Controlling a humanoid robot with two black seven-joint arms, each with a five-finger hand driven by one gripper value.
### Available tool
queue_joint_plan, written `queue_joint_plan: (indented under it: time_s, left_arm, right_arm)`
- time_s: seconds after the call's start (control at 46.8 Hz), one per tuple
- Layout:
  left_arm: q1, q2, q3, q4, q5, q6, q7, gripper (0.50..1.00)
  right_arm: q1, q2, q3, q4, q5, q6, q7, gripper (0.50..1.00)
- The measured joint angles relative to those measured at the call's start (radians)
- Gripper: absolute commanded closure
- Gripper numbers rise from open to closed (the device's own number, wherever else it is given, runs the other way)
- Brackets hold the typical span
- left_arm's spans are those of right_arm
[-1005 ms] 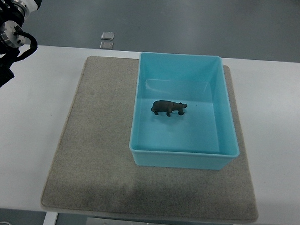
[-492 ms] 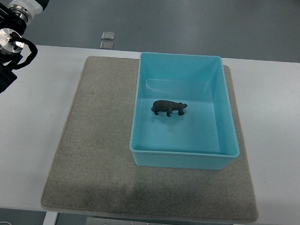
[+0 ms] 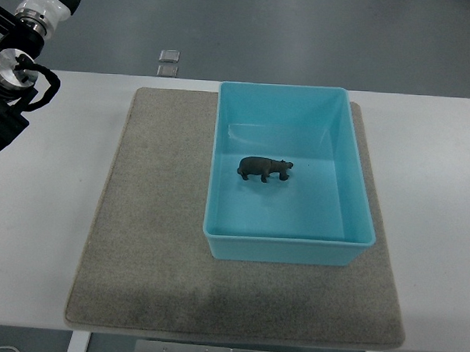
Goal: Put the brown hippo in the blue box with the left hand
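Observation:
The brown hippo (image 3: 264, 169) stands upright on the floor of the blue box (image 3: 356, 177), slightly left of the box's middle, head pointing right. The box sits on the right half of a grey mat (image 3: 159, 219). My left arm (image 3: 17, 65) shows only at the top left corner, far from the box, over the white table's edge. Only its wrist and black cabling are in view; the hand itself is out of the frame. The right arm does not appear.
The white table (image 3: 429, 200) extends on both sides of the mat. Two small metal plates (image 3: 169, 62) lie on the grey floor beyond the table's far edge.
The left arm has shifted only slightly at the top left corner. The hippo and the box have stayed in place.

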Motion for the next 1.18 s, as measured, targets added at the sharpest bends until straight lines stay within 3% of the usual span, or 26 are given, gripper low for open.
queue_joint_plan:
  time_s: [1.176]
  left_arm:
    - [0.001,-0.001,-0.004,-0.007,0.02,0.004,-0.002,0.506]
  right_arm:
    - [0.0,0.0,0.0,0.011,-0.004,0.01,0.0,0.564]
